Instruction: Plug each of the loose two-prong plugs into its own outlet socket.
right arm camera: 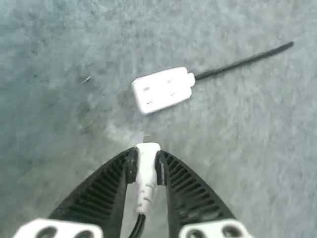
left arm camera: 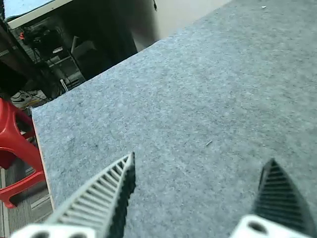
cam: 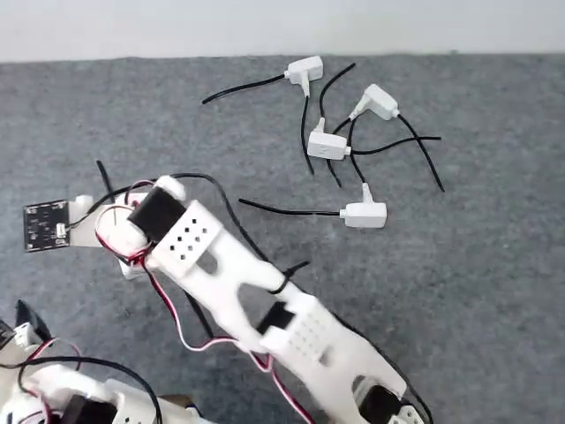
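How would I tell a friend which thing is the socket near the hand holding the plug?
On the grey felt table, find the right hand pinching a small white plug. Just past its tips lies the socket block: a flat white rectangle with slots in its top face and one black cord, lying loose, not held.

table cover: grey felt-like cloth, matt, fuzzy nap.
white cord-end pieces, 1 o'clock: smooth plastic, faint sheen. Their cords: black, smooth sheathing.
arm shell, centre: white plastic, matt.
right gripper: fingers black ribbed plastic, matt, on a smooth white plastic plug.
outlet socket: same white plastic.
left gripper: fingers alike.
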Controlling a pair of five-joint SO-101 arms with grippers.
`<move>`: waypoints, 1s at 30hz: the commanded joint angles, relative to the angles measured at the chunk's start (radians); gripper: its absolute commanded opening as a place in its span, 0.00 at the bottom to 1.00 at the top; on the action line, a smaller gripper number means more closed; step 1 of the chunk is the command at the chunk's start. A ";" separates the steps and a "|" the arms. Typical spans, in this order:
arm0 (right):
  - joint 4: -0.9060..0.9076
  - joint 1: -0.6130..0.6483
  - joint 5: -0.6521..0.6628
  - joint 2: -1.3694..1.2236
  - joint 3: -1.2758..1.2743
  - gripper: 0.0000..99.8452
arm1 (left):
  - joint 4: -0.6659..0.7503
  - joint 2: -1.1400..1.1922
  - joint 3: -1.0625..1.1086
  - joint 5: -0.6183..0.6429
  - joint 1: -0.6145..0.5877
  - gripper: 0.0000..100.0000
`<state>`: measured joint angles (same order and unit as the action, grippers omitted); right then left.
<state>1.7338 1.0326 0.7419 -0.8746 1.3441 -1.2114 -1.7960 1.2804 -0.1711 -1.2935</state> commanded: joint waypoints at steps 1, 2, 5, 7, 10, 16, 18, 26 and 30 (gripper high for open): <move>-0.019 0.002 0.009 -0.114 0.290 0.01 | -0.003 0.002 -0.025 0.017 -0.023 0.39; -0.036 0.004 0.006 -0.124 0.308 0.01 | -0.006 0.002 -0.025 0.015 -0.023 0.39; -0.111 0.010 -0.074 -0.136 0.290 0.01 | -0.034 0.000 -0.025 0.006 -0.025 0.39; -0.168 0.008 -0.106 -0.139 0.244 0.01 | -0.038 0.000 -0.022 -0.018 -0.028 0.39; -0.219 0.010 -0.109 -0.133 0.153 0.01 | -0.035 0.000 -0.013 -0.025 -0.068 0.39; -0.260 0.044 -0.103 -0.139 0.025 0.01 | -0.037 0.000 -0.007 -0.029 -0.078 0.39; -0.259 0.062 -0.083 -0.133 0.006 0.01 | -0.037 0.000 -0.007 -0.029 -0.078 0.39; -0.137 0.077 0.069 -0.139 0.043 0.01 | -0.037 0.000 0.004 -0.031 -0.077 0.39; -0.162 0.068 0.074 -0.151 0.040 0.01 | -0.037 0.000 0.004 -0.031 -0.077 0.39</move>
<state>1.5865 1.1063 0.7940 -1.0311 1.3410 -1.2467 -1.7960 1.2927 -0.1941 -1.3656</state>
